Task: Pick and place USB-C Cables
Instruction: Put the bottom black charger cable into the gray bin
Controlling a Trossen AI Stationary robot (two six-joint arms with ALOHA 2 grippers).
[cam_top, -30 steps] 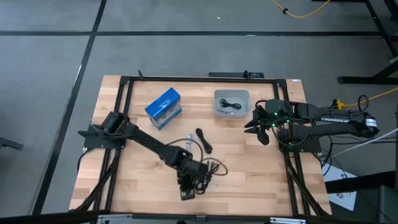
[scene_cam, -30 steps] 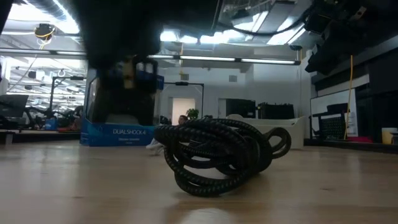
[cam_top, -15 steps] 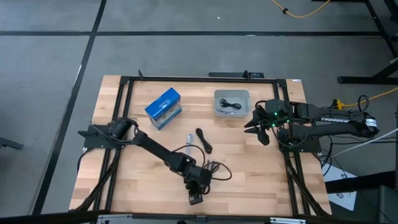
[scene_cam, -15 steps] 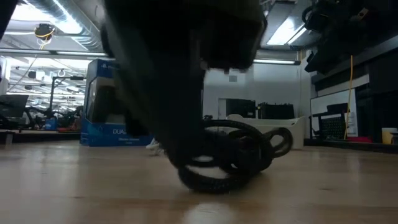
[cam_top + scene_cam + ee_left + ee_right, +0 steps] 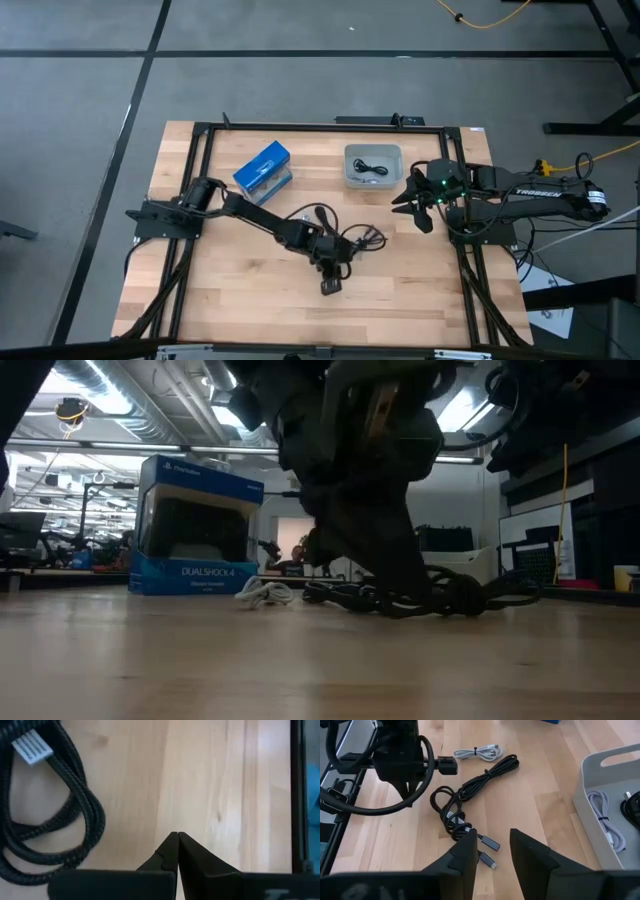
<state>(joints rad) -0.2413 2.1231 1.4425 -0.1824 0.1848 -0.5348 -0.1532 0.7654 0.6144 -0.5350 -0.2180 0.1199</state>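
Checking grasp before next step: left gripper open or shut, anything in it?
Shut and empty. In the left wrist view the left gripper's tips meet on bare wood; the black cable lies beside them, untouched.

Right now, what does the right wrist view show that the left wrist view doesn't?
Only the right wrist view: the bin with cables in it, a white cable loose on the table, and the right gripper open, holding nothing.
Only the left wrist view: a white printed label on the black cable up close.
Both: the wooden table and a black cable beside the left gripper, probably the same one.
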